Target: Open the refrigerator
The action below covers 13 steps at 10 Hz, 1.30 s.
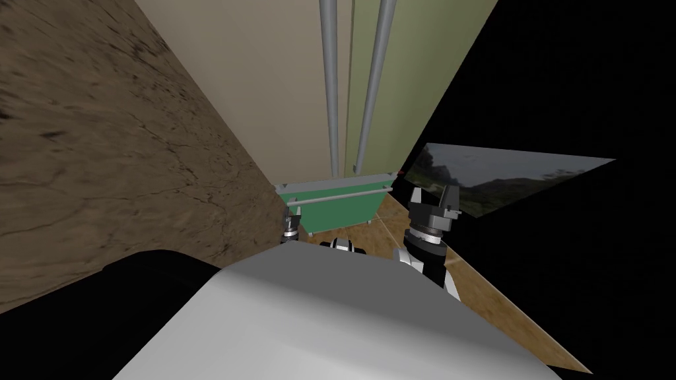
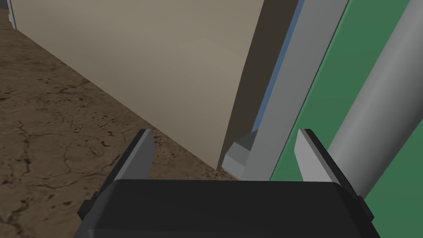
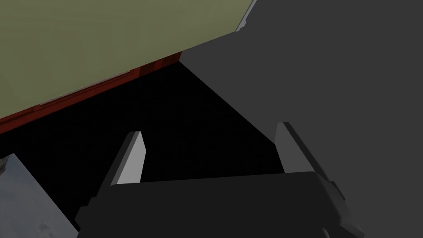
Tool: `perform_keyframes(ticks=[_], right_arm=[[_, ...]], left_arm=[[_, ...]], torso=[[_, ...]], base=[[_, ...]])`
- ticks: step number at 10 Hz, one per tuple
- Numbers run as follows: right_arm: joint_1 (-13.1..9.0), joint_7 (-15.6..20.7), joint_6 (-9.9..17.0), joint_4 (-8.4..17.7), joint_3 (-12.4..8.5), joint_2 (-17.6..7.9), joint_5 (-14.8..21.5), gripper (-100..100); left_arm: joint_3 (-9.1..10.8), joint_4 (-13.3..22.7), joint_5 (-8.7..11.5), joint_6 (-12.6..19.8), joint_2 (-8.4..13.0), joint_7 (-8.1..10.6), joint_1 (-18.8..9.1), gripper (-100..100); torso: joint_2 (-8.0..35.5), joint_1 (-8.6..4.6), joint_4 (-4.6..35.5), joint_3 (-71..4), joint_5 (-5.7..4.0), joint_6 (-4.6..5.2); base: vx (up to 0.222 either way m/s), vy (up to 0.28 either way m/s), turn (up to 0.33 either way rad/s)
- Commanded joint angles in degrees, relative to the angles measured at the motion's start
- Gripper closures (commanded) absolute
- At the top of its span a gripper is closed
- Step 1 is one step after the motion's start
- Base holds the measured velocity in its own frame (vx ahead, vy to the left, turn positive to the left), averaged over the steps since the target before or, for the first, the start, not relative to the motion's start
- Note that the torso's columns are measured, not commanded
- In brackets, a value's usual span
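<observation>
Refrigerator [image 1: 290,86] doors look shut; opening not begun. Left gripper [image 2: 224,132] spread wide, empty, beside green drawer [image 2: 334,103] and its bar handle [image 2: 386,95]. Right gripper [image 3: 208,129] parted, empty.

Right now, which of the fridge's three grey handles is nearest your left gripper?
The horizontal handle on the green drawer: it runs right beside the open left gripper. The two upright handles sit higher, on the beige door and the olive door.
</observation>
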Motion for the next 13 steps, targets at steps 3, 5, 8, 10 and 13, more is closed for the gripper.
perform_keyframes(ticks=[3, 5, 8, 10, 13], right_arm=[[0.0, 0.0, 0.0, 0.0, 0.0, 0.0, 0.0, 0], [0.0, 0.0, 0.0, 0.0, 0.0, 0.0, 0.0, 0], [0.0, 0.0, 0.0, 0.0, 0.0, 0.0, 0.0, 0], [0.0, 0.0, 0.0, 0.0, 0.0, 0.0, 0.0, 0], [0.0, 0.0, 0.0, 0.0, 0.0, 0.0, 0.0, 0]], left_arm=[[0.15, 7.0, 0.6, -3.8, -0.2, 1.26, -0.8, -100], [0.21, 10.0, 0.9, -5.5, -0.3, 1.93, -1.2, -100], [0.32, 14.5, 1.2, -8.7, -0.6, 3.37, -2.0, -100], [0.36, 17.4, 1.4, -10.2, -0.7, 4.13, -2.4, -100], [0.41, 22.5, 1.6, -13.1, -1.2, 5.67, -3.1, -100]], torso=[[-0.1, -0.07, 0.0, 0.0, -0.03, 0.0], [-0.1, -0.02, 0.0, -0.1, -0.01, 0.0], [0.0, -0.02, 0.0, 0.0, -0.01, 0.0], [-0.1, 0.03, 0.0, 0.0, 0.0, 0.01], [0.0, 0.0, 0.0, 0.0, -0.01, 0.0]], base=[[0.08, 0.026, 0.015], [0.09, 0.025, 0.019], [0.077, 0.025, 0.027], [0.079, 0.028, 0.02], [0.08, 0.034, 0.037]])
